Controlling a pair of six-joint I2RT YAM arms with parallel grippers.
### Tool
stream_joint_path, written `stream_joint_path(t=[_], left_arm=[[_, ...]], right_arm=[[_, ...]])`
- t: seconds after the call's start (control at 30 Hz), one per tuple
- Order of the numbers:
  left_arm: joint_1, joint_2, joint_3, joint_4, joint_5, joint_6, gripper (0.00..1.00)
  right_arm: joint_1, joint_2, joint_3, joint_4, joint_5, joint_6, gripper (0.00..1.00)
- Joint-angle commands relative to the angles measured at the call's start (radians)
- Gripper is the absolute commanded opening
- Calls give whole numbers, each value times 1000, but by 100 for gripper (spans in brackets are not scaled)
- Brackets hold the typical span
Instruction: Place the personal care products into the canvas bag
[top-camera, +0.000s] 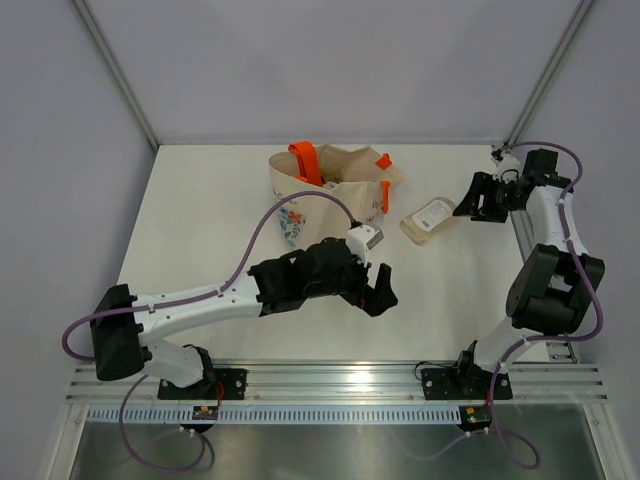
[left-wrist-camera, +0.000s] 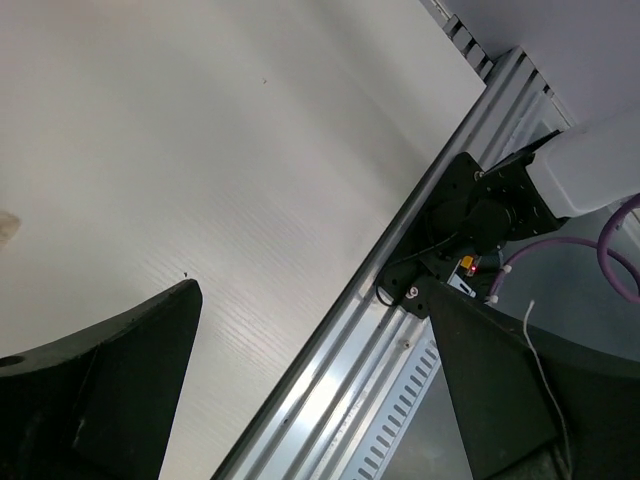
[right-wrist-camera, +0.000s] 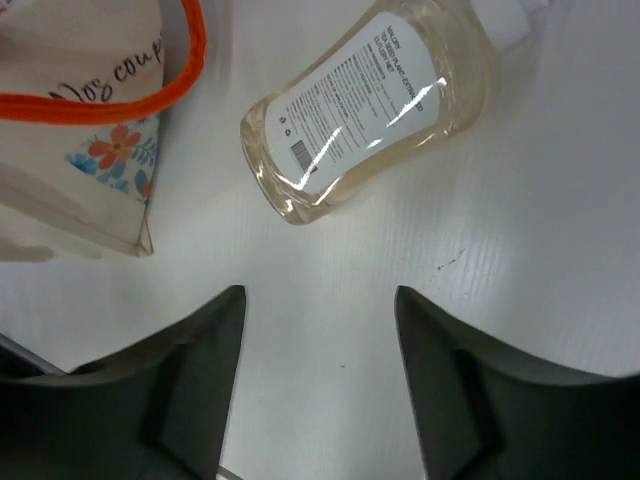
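Just ahead of the right end effector (right-wrist-camera: 318, 375), at its 12 o'clock in the right wrist view, a clear flat plastic bottle of pale beige liquid (right-wrist-camera: 375, 110) lies on its side on the white counter (right-wrist-camera: 540, 300). It is near the beige canvas bag with orange handles (right-wrist-camera: 70, 190), which is at 10 o'clock. Spread wide and gripping nothing, this end effector has bare counter between its fingers and the bottle. At the bag's 6 o'clock in the top view, the left end effector (top-camera: 378, 292) is likewise spread wide and empty.

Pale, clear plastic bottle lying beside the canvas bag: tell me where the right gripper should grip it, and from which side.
Take the pale clear bottle across its labelled mid-body, from above: it lies flat, label up, both long edges free. The open right gripper would probably need some wrist turn.
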Motion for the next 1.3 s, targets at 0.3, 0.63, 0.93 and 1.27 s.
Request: stream_joint_path(t=[0.3,0.63,0.93,1.27], left_arm=[[-50,-180,-59,-53,-192,-29,99],[-61,-467,-250,-109,-338,-180,99],[-63,-501,-253,-143,-366,-164,99],[-63,-481,-251,-139,-352,-147,99]], right_arm=[[198,-37,-52,322,461,446,99],[272,153,108,178,696,654,100],[307,313,194,144,624,678,100],[314,417,238,96,613,705,92]])
